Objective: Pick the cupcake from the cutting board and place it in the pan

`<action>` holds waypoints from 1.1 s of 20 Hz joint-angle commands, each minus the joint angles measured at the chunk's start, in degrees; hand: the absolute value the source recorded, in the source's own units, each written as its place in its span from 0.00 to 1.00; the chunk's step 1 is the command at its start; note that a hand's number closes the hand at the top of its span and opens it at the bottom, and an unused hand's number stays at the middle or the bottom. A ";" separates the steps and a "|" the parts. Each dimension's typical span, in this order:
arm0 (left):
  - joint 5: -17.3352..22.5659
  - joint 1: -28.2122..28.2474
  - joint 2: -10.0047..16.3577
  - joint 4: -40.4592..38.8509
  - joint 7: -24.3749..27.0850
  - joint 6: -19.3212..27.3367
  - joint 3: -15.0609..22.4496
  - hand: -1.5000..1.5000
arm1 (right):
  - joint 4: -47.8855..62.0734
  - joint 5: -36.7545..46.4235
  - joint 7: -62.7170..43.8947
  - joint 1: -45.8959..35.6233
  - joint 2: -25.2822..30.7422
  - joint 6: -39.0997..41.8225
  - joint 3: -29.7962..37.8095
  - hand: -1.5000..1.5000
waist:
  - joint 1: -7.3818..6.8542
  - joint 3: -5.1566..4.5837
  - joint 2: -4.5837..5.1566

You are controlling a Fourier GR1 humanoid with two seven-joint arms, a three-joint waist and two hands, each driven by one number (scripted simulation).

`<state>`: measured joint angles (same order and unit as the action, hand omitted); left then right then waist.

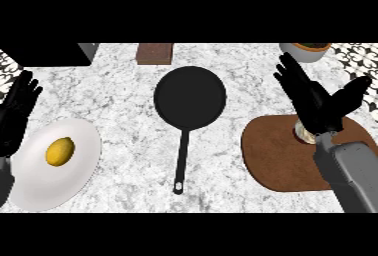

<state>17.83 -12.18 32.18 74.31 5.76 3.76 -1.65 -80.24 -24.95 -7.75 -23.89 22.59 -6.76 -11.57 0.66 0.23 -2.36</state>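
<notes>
A brown cutting board (277, 155) lies at the right of the counter. On it sits the cupcake (303, 131), mostly hidden behind my right wrist; only its pale left edge shows. My right hand (316, 100) hovers just above and beyond the cupcake, fingers straight and spread, thumb out to the right, holding nothing. The black pan (190, 96) rests in the middle of the counter, its long handle (181, 160) pointing toward me. At the left edge my left hand (16, 112) stands open, fingers up, resting.
A white plate (77, 165) with a yellow lemon (60, 151) lies at the lower left. A brown block (155, 53) sits at the back centre, a grey pot (308, 50) at the back right, a dark object (44, 54) at the back left.
</notes>
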 commanded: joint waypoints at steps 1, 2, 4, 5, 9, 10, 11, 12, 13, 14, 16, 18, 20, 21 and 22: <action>0.43 -1.01 -0.36 4.54 -3.85 0.74 -0.16 0.50 | -1.47 -4.42 -0.62 -4.31 3.27 7.34 4.63 1.00 | -1.01 -0.18 2.20; 0.20 -1.57 -3.27 3.12 -2.71 2.64 0.77 0.50 | -0.25 -7.95 5.81 -1.45 5.02 15.66 6.13 1.00 | -0.71 -0.10 2.40; 0.78 -0.76 -5.71 3.90 -3.27 3.73 1.84 0.50 | 2.09 -13.28 8.74 -5.14 8.03 24.56 10.22 1.00 | -1.90 0.12 2.87; 1.31 -0.23 -6.36 3.87 -4.00 3.55 2.24 0.50 | 0.34 -16.22 9.26 -5.34 9.26 29.36 10.97 1.00 | -1.55 0.23 2.73; 3.49 -0.28 -8.81 6.20 -8.40 4.17 3.42 0.50 | 7.82 -0.14 24.11 0.71 20.24 32.82 13.82 1.00 | -1.02 0.30 3.13; 3.21 1.07 -9.24 6.66 -8.58 5.19 3.51 0.50 | 5.96 0.37 27.84 2.37 22.92 35.24 15.43 1.00 | 0.03 0.32 2.57; 3.73 0.11 -8.98 7.07 -9.98 5.15 3.34 0.50 | 7.34 1.71 31.72 4.39 24.54 38.69 15.67 1.00 | 0.23 0.36 2.72; 2.13 0.10 -10.28 6.96 -8.64 6.29 4.56 0.50 | 9.67 5.19 35.81 6.49 25.16 40.75 14.67 0.00 | -0.12 0.30 3.07; 3.03 1.57 -10.42 8.70 -10.12 6.36 4.59 0.50 | 12.35 7.22 39.23 9.38 26.25 40.66 15.89 0.00 | -0.51 0.37 2.89; 2.96 0.67 -9.83 8.86 -10.28 5.69 4.63 0.50 | 15.08 8.25 41.53 8.72 29.44 42.14 17.82 0.00 | -0.64 0.31 3.00; 1.99 0.81 -12.06 8.17 -10.00 6.92 6.15 0.50 | 19.01 12.98 47.50 7.02 32.19 41.97 19.00 0.00 | -1.45 0.18 3.18; 1.61 -0.70 -11.05 8.75 -11.74 7.31 5.89 0.50 | 19.82 17.74 53.65 6.95 35.13 43.21 17.83 0.00 | -1.80 0.16 3.08; 0.79 0.71 -12.08 11.74 -12.83 8.19 7.71 0.50 | 20.76 22.74 57.62 5.75 35.01 39.67 15.46 0.00 | -2.85 0.11 2.90; 1.80 0.78 -11.24 12.12 -13.21 6.90 7.04 0.50 | 23.69 23.00 61.01 5.77 36.66 40.94 15.96 0.00 | -3.12 0.15 3.03; 0.18 -1.59 -12.62 11.50 -13.90 8.89 8.20 0.50 | 25.85 23.70 59.28 0.78 35.99 39.58 14.90 0.00 | -3.83 0.09 3.31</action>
<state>19.15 -12.25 20.72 84.44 -6.16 11.10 5.11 -60.71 -6.79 40.82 -18.74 56.00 28.58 4.32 -1.77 0.41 0.72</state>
